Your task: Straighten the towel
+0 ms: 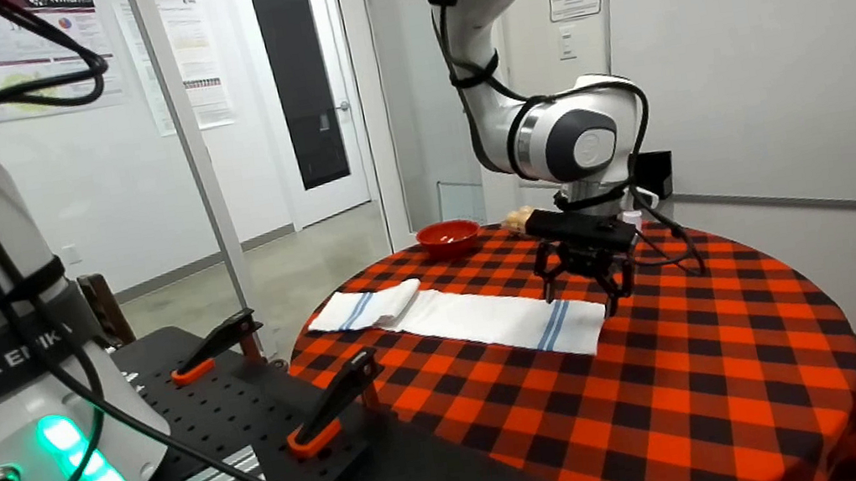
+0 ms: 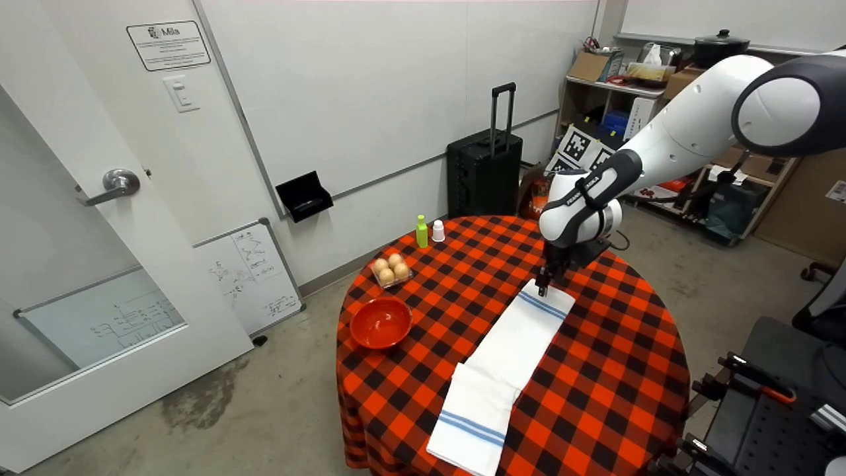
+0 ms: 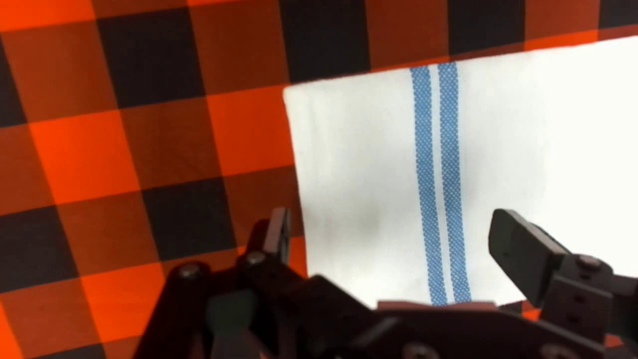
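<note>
1. Leftmost on the buffalo-check tablecloth, one red bowl, a mere spectator.
2. Next along, four brown eggs, bunched close.
3. Then two small bottles side by side: one lime-green bottle, one white bottle.
4. Centre stage, one white towel, lengthwise on the tablecloth, with two pairs of blue stripes, four in all. There's a crosswise overlap partway along, the two stretches a shade out of line; fold or ruck, I cannot tell. Not straight yet, by my reading!
5. Over its right-hand end hangs the one gripper, two fingers spread wide, nothing held. In the wrist view, one stands past the end hem, the other beyond the stripes; whether either touches, I cannot tell. Looks like lining up for a grasp. Next it wants lowering, closing on that end, and a gentle lengthwise draw to ease the overlap out without skewing it.
6. Far right, two black clamps, just beside the tablecloth.
</note>
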Robot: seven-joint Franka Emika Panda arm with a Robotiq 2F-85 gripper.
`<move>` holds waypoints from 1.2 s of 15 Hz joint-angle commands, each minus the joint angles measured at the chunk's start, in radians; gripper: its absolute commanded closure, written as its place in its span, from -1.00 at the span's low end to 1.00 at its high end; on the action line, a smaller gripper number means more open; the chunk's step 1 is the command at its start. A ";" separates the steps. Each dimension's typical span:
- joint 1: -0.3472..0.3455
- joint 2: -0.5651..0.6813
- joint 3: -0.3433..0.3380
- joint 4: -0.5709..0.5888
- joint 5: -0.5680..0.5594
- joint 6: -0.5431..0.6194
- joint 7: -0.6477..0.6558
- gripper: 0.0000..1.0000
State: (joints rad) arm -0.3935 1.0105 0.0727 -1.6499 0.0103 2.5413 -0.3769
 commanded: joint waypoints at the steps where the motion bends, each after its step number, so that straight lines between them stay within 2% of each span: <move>1: -0.034 0.058 0.038 0.097 0.042 -0.049 -0.060 -1.00; 9: -0.009 0.144 0.035 0.201 0.031 -0.113 -0.077 -1.00; 18: -0.011 0.182 -0.015 0.258 0.020 -0.162 -0.066 -1.00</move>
State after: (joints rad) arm -0.4080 1.1632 0.0788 -1.4383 0.0282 2.4114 -0.4316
